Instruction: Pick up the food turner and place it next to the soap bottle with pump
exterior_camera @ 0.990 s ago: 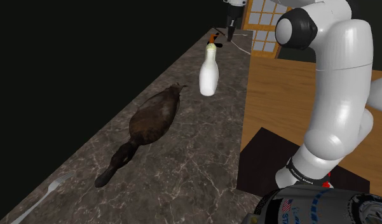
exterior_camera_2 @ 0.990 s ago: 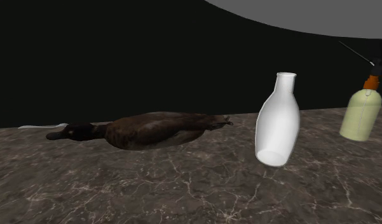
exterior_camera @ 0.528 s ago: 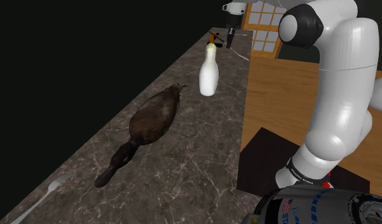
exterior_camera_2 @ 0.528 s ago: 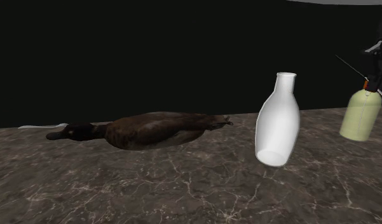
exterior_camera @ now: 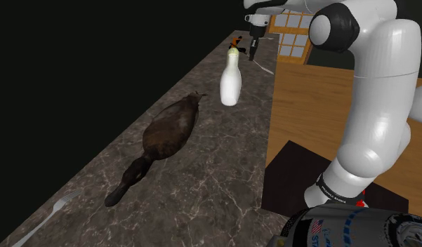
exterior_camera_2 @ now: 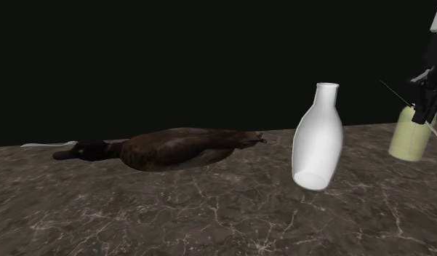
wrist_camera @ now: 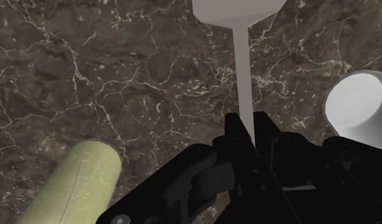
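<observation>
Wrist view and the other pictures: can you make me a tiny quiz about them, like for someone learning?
1. True or false: the gripper is shut on the food turner.
2. What lies between the fork and the white bottle on the counter? A) duck B) cup C) plate
3. Fill in: the soap bottle has a pale ____ body.

Key: 1 true; 2 A; 3 green.

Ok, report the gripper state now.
Black two-finger gripper: closed on the pale grey food turner, clasping its thin handle.
</observation>
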Available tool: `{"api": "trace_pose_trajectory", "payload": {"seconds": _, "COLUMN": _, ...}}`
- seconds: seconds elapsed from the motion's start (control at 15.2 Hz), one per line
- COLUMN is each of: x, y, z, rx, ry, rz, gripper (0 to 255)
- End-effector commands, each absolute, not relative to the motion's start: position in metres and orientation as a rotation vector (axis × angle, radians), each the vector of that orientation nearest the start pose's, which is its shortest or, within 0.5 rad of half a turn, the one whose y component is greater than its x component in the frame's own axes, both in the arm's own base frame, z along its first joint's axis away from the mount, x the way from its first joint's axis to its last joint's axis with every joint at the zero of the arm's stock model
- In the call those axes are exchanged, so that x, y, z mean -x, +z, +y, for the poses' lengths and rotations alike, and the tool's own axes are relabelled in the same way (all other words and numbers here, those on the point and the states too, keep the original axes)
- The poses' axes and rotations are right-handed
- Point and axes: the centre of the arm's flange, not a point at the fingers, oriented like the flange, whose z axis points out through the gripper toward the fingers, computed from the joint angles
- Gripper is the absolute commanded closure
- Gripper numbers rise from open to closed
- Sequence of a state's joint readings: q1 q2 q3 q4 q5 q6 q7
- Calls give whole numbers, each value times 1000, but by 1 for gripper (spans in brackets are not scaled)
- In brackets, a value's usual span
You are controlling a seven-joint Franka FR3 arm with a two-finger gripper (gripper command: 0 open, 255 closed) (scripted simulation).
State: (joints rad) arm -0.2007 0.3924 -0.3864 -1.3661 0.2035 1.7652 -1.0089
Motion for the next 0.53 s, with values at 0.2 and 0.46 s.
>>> {"api": "trace_pose_trajectory", "payload": {"seconds": 0.2, "x": -595, "y": 484, "z": -322, "rx": 3059, "ry": -101, "rz": -644, "gripper": 255}}
{"api": "trace_pose_trajectory", "payload": {"seconds": 0.46, "x": -595, "y": 463, "z": -322, "rx": 3059, "ry": -101, "rz": -644, "gripper": 255}}
